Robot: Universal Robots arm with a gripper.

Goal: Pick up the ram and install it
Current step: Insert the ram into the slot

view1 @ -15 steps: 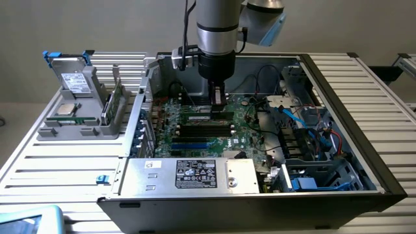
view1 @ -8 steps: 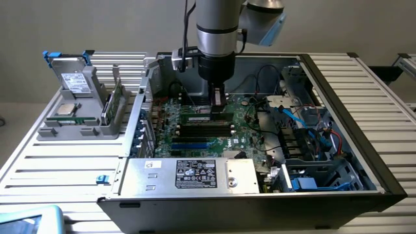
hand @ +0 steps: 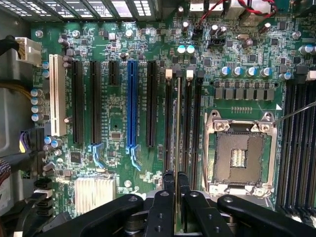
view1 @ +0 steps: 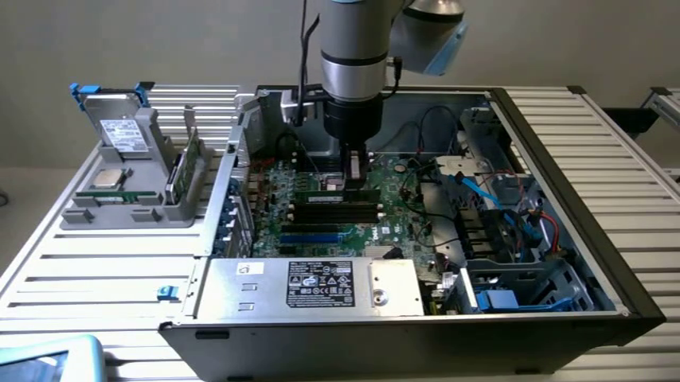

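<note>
Exterior view: the arm reaches straight down into the open computer case [view1: 595, 263], and the gripper [view1: 357, 189] stands low over the motherboard, just on the far side of the bank of black memory slots [view1: 334, 211]. A green strip sticks out of the fingers toward the exterior view's left. I take it for the ram [view1: 324, 185]. Its long axis runs left to right across this view, the same way the slots run. Whether its lower edge touches a slot cannot be told here. Well apart, outside the case on the exterior view's left, a grey holder [view1: 80, 216] carries a processor chip [view1: 107, 177] and a labelled drive [view1: 126, 135].

Wrist view: the gripper [hand: 177, 180] is clenched on the ram [hand: 177, 133], which is seen edge-on as one thin pale line between the two black fingers [hand: 168, 178]. That line runs away from the jaws, parallel to the black memory slots [hand: 196, 123], and lies among them rather than across them. It looks lined up over one slot, beside the empty processor socket [hand: 239, 153]. I judge the alignment close, but seating is not visible.
</note>
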